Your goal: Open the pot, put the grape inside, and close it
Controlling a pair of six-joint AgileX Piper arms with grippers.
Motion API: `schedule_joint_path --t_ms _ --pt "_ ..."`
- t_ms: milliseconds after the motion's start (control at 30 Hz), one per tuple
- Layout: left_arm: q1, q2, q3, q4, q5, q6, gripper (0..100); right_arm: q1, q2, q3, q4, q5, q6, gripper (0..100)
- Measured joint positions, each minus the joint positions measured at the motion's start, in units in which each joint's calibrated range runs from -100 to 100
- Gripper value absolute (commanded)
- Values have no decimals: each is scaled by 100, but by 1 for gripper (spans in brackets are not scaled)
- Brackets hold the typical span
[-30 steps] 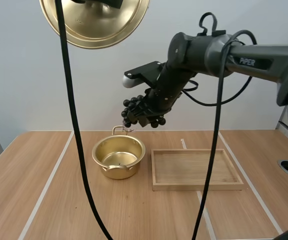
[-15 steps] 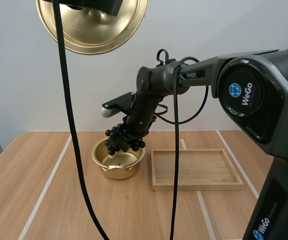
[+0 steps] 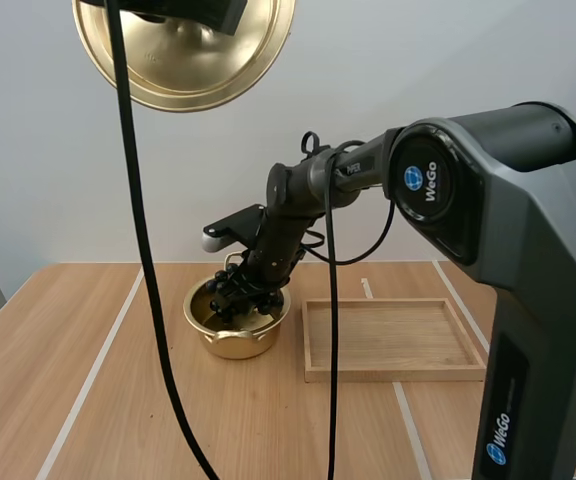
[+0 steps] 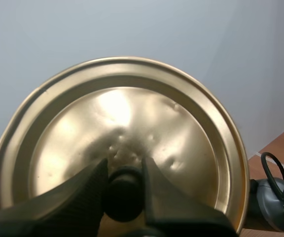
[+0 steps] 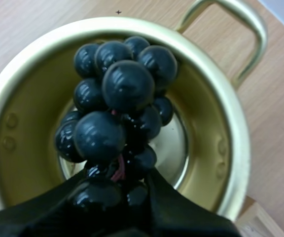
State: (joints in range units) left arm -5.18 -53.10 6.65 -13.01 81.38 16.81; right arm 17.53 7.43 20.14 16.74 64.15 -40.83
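A gold pot stands open on the table, left of the wooden tray. My right gripper is shut on a bunch of dark grapes and holds it inside the pot's mouth. In the right wrist view the grapes hang between my fingers over the pot's floor, within the rim. My left gripper is shut on the black knob of the gold lid. The lid hangs high above the table's left half.
A shallow wooden tray lies just right of the pot. White lines run across the wooden table. The right arm's big base stands at the near right.
My right gripper has come down and to the left with the grapes, from above the pot into its mouth. The lid stays held high, nearly still.
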Motion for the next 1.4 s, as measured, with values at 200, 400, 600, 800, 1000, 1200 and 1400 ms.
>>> schedule_joint_path --t_ms 200,400,600,800,1000,1200,1400 --pt "0 0 0 0 0 0 0 0 279 0 262 0 -156 0" --pt "0 0 0 0 0 0 0 0 556 -12 405 -20 -197 0" --pt "0 0 0 0 0 0 0 6 804 -24 449 -104 -230 0" --pt "0 0 0 0 0 0 0 6 927 -75 404 -174 -234 0" --pt "0 0 0 0 0 -9 0 6 927 -89 391 -174 -234 0" --pt "0 0 0 0 0 -9 0 6 927 -89 382 -191 -234 89" --pt "0 0 0 0 0 -9 0 29 795 -89 428 -394 -234 89"
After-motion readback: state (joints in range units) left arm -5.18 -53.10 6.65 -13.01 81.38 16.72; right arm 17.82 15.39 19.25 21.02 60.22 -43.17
